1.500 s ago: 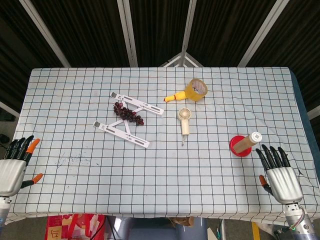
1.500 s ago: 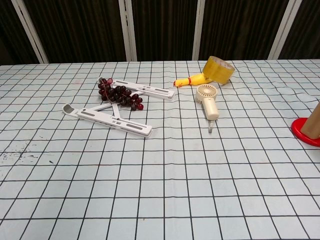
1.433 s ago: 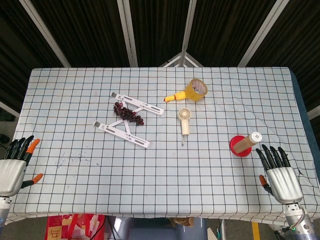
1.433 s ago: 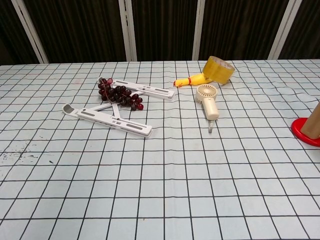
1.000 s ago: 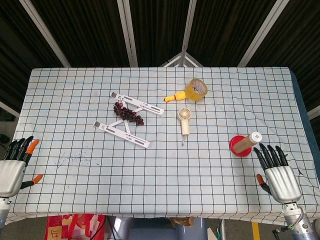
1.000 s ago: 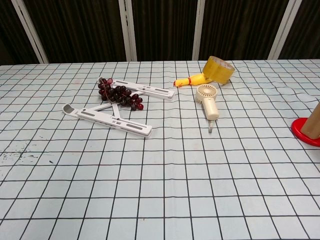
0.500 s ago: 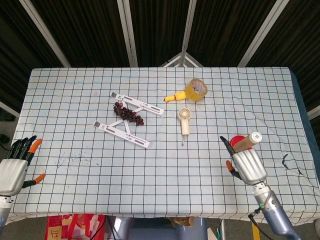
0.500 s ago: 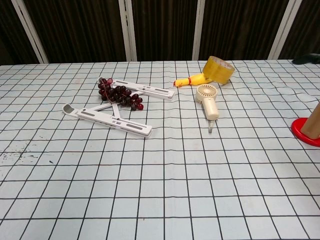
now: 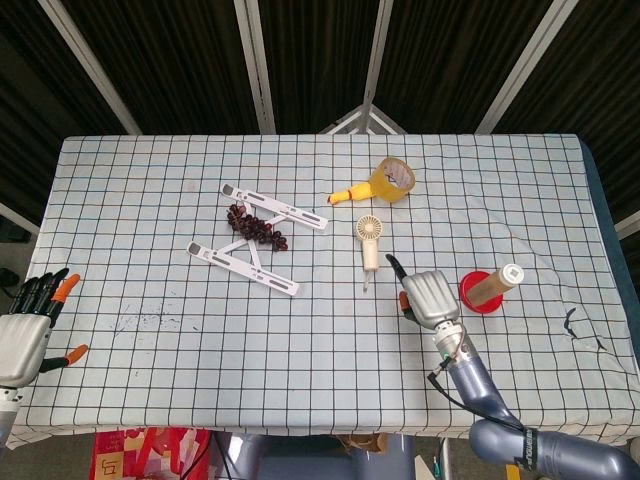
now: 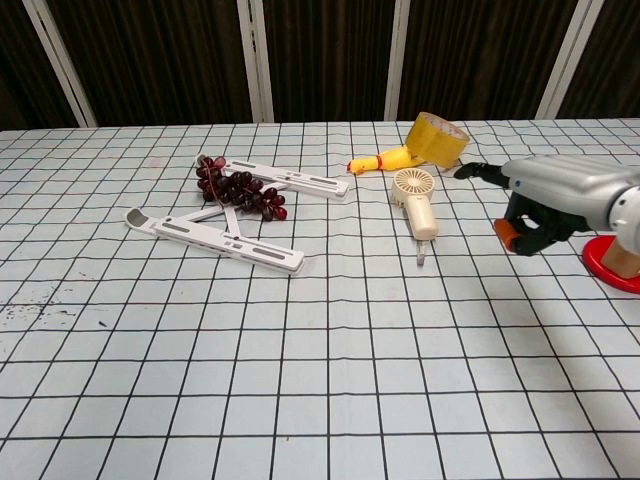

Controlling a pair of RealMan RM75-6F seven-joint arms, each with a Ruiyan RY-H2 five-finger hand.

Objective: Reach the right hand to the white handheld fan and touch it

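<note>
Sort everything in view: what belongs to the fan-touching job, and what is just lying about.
Belongs to the job:
- white handheld fan
- right hand, near the fan, not touching it

Just lying about:
- yellow tape roll
- yellow rubber chicken
- white folding stand
- dark grapes
- red base with cardboard tube
- left hand, at the table edge

Setting: robot test bench in a lab or workshop space.
Work surface: one table (image 9: 150, 360) under a white cloth with a black grid.
Backdrop: dark corrugated panels between pale metal struts (image 10: 258, 60) behind the table.
Objects: unrelated props laid out, namely a folding white stand (image 9: 255, 243), dark grapes (image 9: 255, 226), yellow tape roll (image 9: 394, 179), rubber chicken (image 9: 345, 196).
Furnishing: nothing domestic visible.
</note>
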